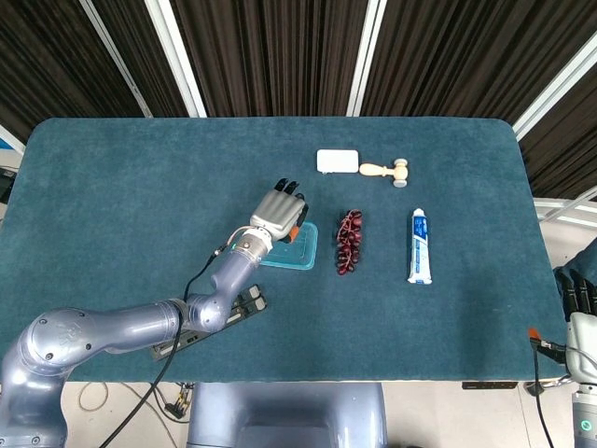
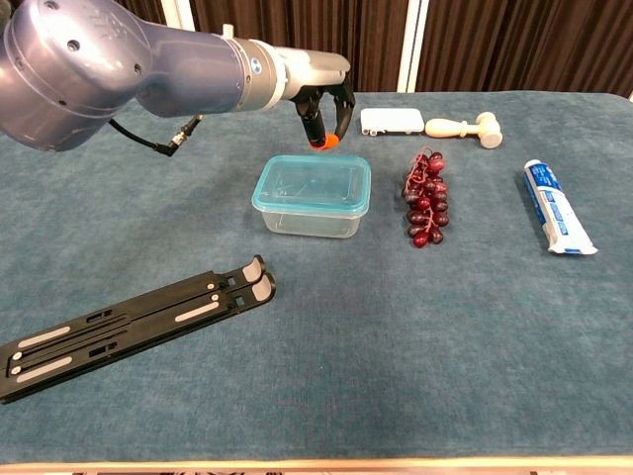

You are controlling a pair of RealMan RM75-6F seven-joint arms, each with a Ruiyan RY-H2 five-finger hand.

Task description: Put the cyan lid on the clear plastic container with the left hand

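Already on: the cyan lid (image 2: 315, 183) sits on the clear container (image 2: 309, 218) near the middle of the table (image 1: 121, 187), edges lining up all round as far as I can judge.
Left hand: the left hand (image 2: 321, 97) hangs over the far rim of the container, fingers pointing down and slightly apart, nothing in them; an orange fingertip (image 2: 321, 142) is just at the lid's back edge, though I cannot tell if it touches.
Step in hand: by my reading, lowering the left hand near the closed lid.
Doing it well: press straight down on the rim, not on the middle, which would flex; work along the back edge toward the corners so the seal catches evenly; keep the push vertical, since the light box could slide on the cloth.
Risk: a sideways nudge could tip the box toward the front.
Right hand: the right hand (image 1: 578, 303) shows only at the frame's edge, and I cannot tell how it is set.
Nearby: grapes (image 2: 426, 203) just right of the box, toothpaste (image 2: 556, 208) further right, a black folding stand (image 2: 138, 322) in front left, a white case (image 2: 393, 121) and wooden mallet (image 2: 463, 127) behind.
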